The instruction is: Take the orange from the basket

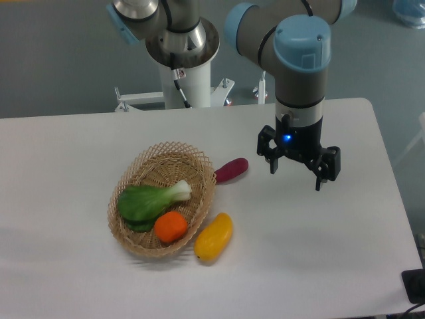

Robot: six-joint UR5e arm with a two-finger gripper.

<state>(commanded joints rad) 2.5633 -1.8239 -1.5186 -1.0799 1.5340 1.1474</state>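
Note:
The orange [170, 226] is small, round and bright orange. It lies inside the tan wicker basket [147, 161], at its front edge, touching a green leafy vegetable [147, 201] that lies in the basket behind it. My gripper [296, 177] hangs above the table to the right of the basket, well apart from it. Its two black fingers are spread and nothing is between them.
A yellow oval fruit [214, 236] lies on the table against the basket's front right side. A purple vegetable [231, 170] lies just right of the basket's rim, between basket and gripper. The arm's white base [186, 80] stands behind the table.

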